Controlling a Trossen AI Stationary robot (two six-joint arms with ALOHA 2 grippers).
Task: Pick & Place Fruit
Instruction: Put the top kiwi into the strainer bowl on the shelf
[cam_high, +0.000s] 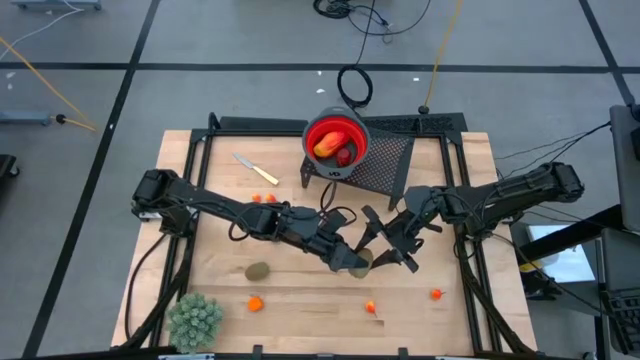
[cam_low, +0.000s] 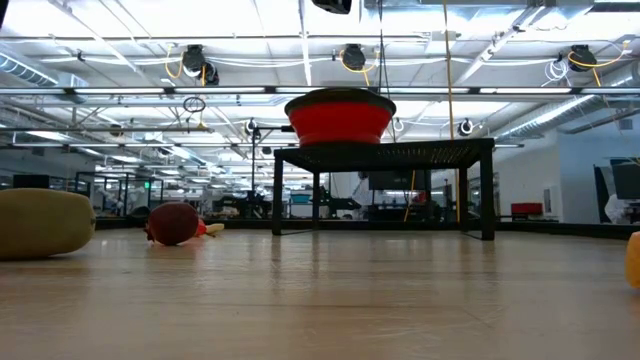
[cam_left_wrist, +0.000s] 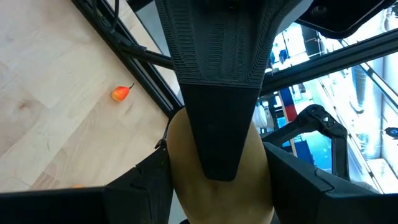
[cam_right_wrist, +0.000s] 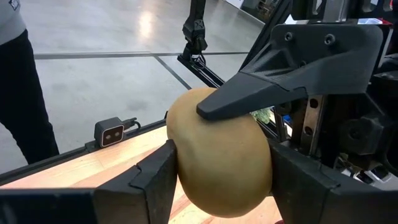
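A brown kiwi (cam_high: 361, 262) sits mid-table between both grippers. My left gripper (cam_high: 348, 258) reaches it from the left and my right gripper (cam_high: 392, 246) from the right, each shut on it. A second kiwi (cam_high: 258, 271) lies on its side on the wood. Tiny orange pieces (cam_high: 255, 303) (cam_high: 371, 307) (cam_high: 436, 294) are scattered along the near part. A red bowl (cam_high: 335, 138) holds a red-orange fruit and a dark red one and stands on a black mesh stand (cam_high: 385, 160). My left gripper pinches the kiwi between its two fingers (cam_left_wrist: 152, 183), which sit on its opposite sides (cam_left_wrist: 180, 186). They come level from the table's left. The right gripper's finger (cam_left_wrist: 217, 112) lies across the front of the kiwi and hides its middle. My right gripper has the same kiwi between its two fingers (cam_right_wrist: 155, 177), which touch its flanks (cam_right_wrist: 186, 168). They come from the table's right. One finger of the left gripper (cam_right_wrist: 249, 93) rests on the kiwi's top. The kiwi appears clear of the wood.
A knife with a yellow handle (cam_high: 255, 168) lies at the far left. A pale green spiky plant ball (cam_high: 195, 318) sits at the near left corner. A dark red fruit (cam_low: 175, 222) shows in the low view. Black frame rails edge the table. A person's dark leg (cam_right_wrist: 25, 93) stands beyond it.
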